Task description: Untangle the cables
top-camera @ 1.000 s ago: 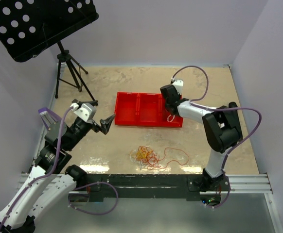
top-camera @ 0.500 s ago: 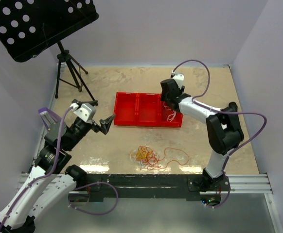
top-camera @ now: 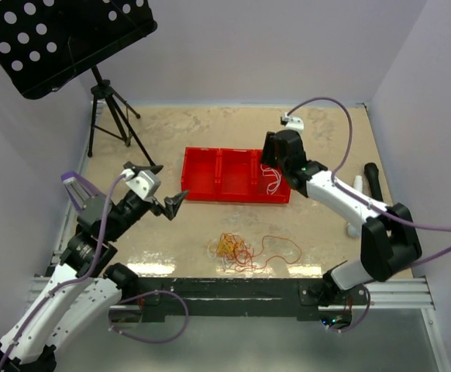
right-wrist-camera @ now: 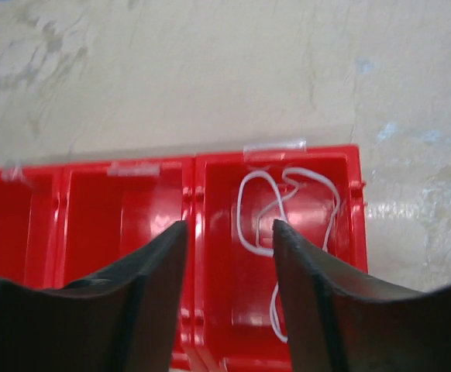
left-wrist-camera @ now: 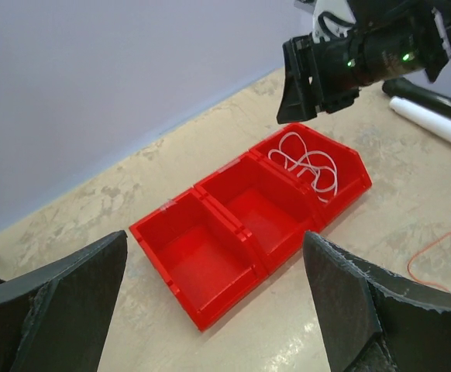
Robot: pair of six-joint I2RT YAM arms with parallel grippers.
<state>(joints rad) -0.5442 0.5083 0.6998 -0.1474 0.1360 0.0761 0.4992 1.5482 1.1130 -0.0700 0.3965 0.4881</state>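
Observation:
A tangle of orange, red and white cables (top-camera: 232,249) lies on the table near the front, and a red loop (top-camera: 284,249) trails to its right. One white cable (top-camera: 272,180) (left-wrist-camera: 309,163) (right-wrist-camera: 287,209) lies alone in the right compartment of the red tray (top-camera: 188,184) (left-wrist-camera: 163,213) (right-wrist-camera: 354,201). My right gripper (top-camera: 276,157) (right-wrist-camera: 229,225) hovers above that compartment, open, with nothing between its fingers. Left of the tray my left gripper (top-camera: 169,184) (left-wrist-camera: 214,236) is wide open and empty, pointing at the tray.
A black perforated music stand (top-camera: 63,39) on a tripod (top-camera: 111,116) stands at the back left. A black and a white cylinder-shaped piece (top-camera: 363,182) (left-wrist-camera: 435,124) lie at the right, close to the right arm. Walls close in the table's left, back and right sides.
My right gripper opened, left the white cable in the tray's right compartment and rose away from it. The left gripper shifted slightly to the right.

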